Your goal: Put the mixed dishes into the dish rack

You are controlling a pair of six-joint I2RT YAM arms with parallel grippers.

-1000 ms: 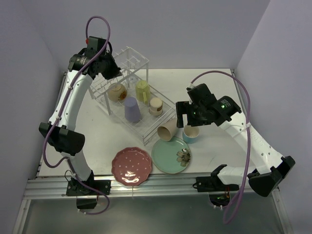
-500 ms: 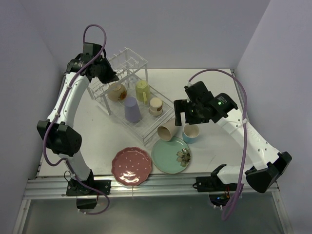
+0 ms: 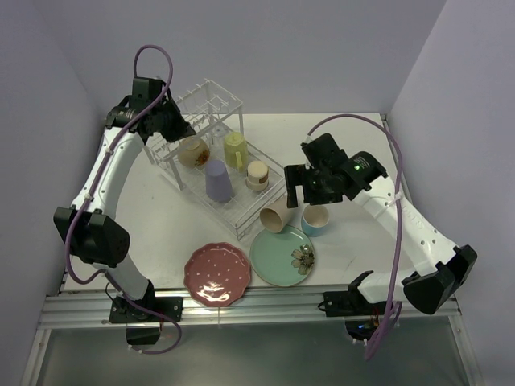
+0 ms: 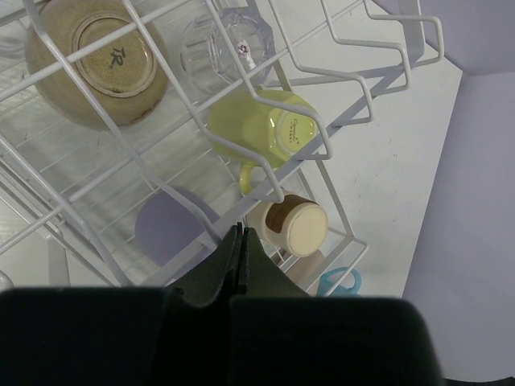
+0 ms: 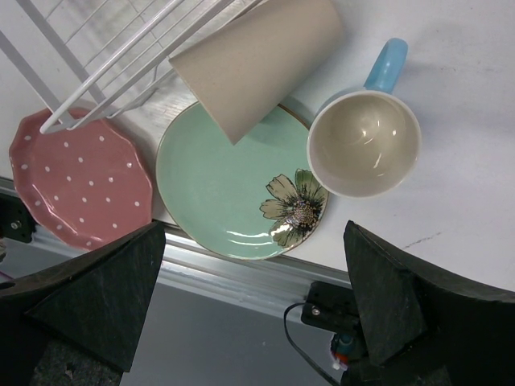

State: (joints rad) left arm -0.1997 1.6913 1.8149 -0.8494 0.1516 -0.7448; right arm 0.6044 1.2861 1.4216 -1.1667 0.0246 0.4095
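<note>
The dish rack stands at the desk's far left. It holds an overturned cream bowl, a small glass, a yellow cup, a lavender cup and a brown-and-cream cup, all bottom-up. The left fingers are clenched together on nothing and hang above the rack's upper tier.

The rest of the dishes sit on the desk in front of the rack. A beige cup lies on its side at the rack's corner, its mouth over the far rim of the mint-green flower plate. A light-blue cup stands upright just beside that plate, and a pink dotted scalloped plate lies at the plate's other side. The right fingers are spread wide and empty above these dishes.
</note>
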